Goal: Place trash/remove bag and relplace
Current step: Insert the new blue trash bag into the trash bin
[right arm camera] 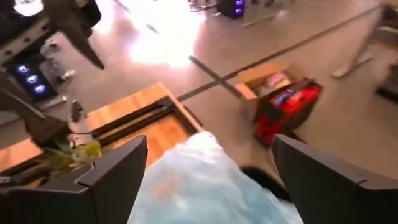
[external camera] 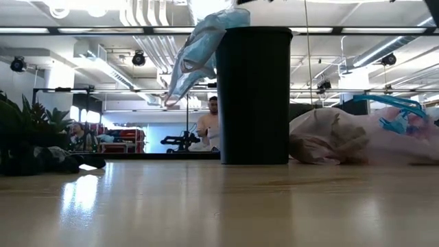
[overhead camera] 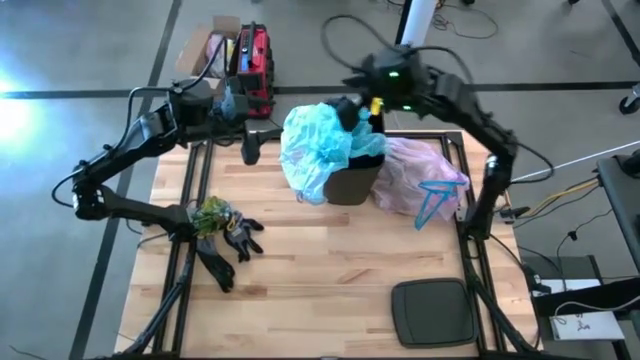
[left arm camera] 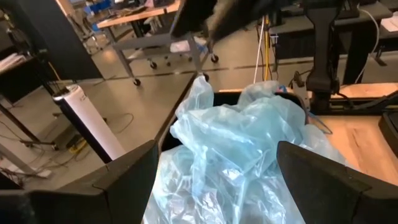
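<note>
You have a light wooden bench (overhead camera: 330, 260) with a black frame around it. Near its middle stands a dark bin (overhead camera: 352, 185), upright, with a light blue plastic bag (overhead camera: 315, 150) draped over its rim and hanging down one side. Toward the left edge lie black gloves (overhead camera: 228, 250), touching a small green plant-like clump (overhead camera: 210, 213). A dark flat lid (overhead camera: 432, 312) rests near the front right corner, well apart from the bin. Off the bench, on the grey floor behind, you can see a red case (overhead camera: 255, 65) just beside an open cardboard box (overhead camera: 205, 48). In the low view a person (external camera: 208, 130) shows far back in the room.
</note>
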Tool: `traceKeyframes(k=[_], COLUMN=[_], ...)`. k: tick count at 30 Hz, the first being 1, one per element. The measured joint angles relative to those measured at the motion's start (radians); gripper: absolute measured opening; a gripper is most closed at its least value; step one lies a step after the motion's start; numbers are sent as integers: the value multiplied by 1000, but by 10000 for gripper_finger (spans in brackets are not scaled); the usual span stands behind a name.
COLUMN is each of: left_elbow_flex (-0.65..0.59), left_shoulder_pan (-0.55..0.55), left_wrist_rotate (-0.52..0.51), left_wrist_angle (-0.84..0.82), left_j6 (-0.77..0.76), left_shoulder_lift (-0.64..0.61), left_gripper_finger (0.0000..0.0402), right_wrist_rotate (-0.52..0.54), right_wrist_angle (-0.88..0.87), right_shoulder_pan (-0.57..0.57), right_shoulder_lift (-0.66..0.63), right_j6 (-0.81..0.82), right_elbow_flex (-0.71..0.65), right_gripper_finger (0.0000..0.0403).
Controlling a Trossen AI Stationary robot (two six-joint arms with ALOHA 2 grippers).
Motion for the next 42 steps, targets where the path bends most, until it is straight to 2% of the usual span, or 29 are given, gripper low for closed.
traceKeyframes(k=[3, 6, 9, 12, 15, 20, 22, 27, 32, 36, 39, 42], left_elbow_flex=[0, 1, 2, 2, 2, 2, 2, 2, 2, 2, 1, 1], left_shoulder_pan=[0, 0, 0, 0, 0, 0, 0, 0, 0, 0, 0, 0], left_wrist_rotate=[-1, -1, -1, -2, -2, -2, -2, -2, 8, 9, 10, 10], left_wrist_angle=[0, 12, 12, 9, -8, -90, -138, -189, -187, -186, -188, -189], left_j6=[-10, -19, -26, -37, -36, -35, -35, -34, -6, -5, -16, -38], left_shoulder_lift=[5, 4, 0, -1, -1, -15, -23, -39, -45, -42, -42, -44], left_gripper_finger=[311, 311, 311, 311, 311, 311, 311, 311, 311, 311, 311, 311], right_wrist_rotate=[-63, -64, 31, 99, 90, -74, -102, -91, -56, -80, -109, -132], right_wrist_angle=[-43, -238, -451, -553, -551, -566, -570, -536, -346, -210, -216, -311], right_shoulder_pan=[2, -4, -22, -32, -31, -20, -13, -14, -13, -13, -14, -7], right_shoulder_lift=[64, 122, 178, 229, 271, 271, 240, 133, 92, 119, 170, 227], right_j6=[-55, -97, -116, -119, -129, -119, -83, -10, 27, -8, -46, -96], right_elbow_flex=[-1, -2, -2, -2, -2, 0, 0, 2, 2, 2, -1, -2], right_gripper_finger=[322, 316, 310, 304, 298, 288, 286, 290, 294, 287, 280, 274])
